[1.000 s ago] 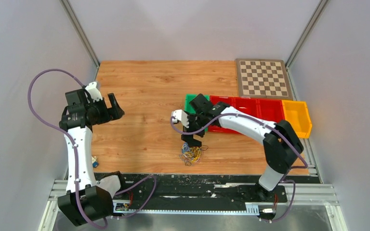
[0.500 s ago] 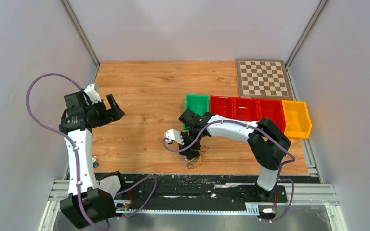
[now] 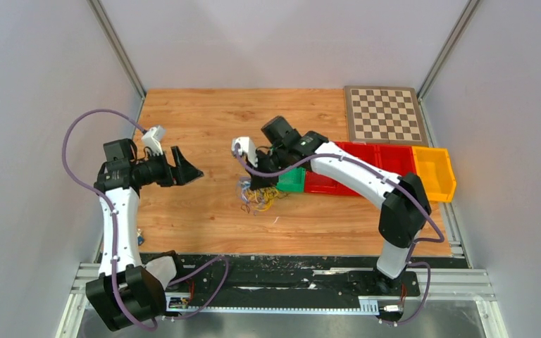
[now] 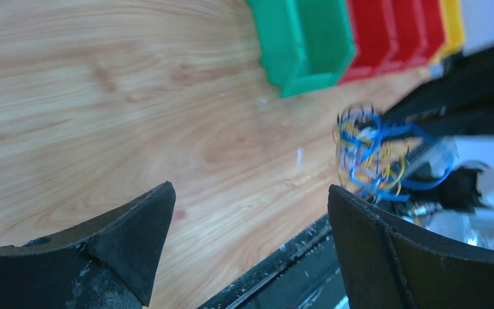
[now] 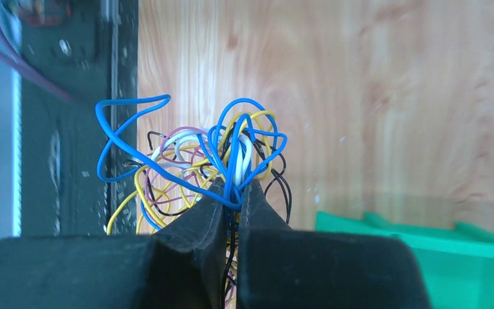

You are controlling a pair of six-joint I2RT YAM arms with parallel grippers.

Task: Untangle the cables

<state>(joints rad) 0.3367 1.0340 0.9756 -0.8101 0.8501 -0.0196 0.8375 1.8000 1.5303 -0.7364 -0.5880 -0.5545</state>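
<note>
**woodguy:** Wood table [image 3: 204, 127], mid-shot. Where are the cables [image 5: 206, 161]?

**yam_fan:** Mid-table, just beside the green bin [image 3: 292, 179], pinched in the right gripper [image 5: 231, 193], which is clamped tight on the strands. Roundish wad, no real long axis; blue loops poke out past its fingertips. Left gripper [image 4: 249, 193] gapes wide, holding nothing, well apart.

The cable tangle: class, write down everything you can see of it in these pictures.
The cables form one loose snarl of very thin, flexible wires: blue, yellow, white, black and a purplish one. Blue loops stick out farthest. The right gripper is shut on strands near the snarl's middle; the rest hangs around its fingertips. The snarl is over the wooden table, near the green bin, apparently lifted; whether any strand touches the wood is unclear.
</note>
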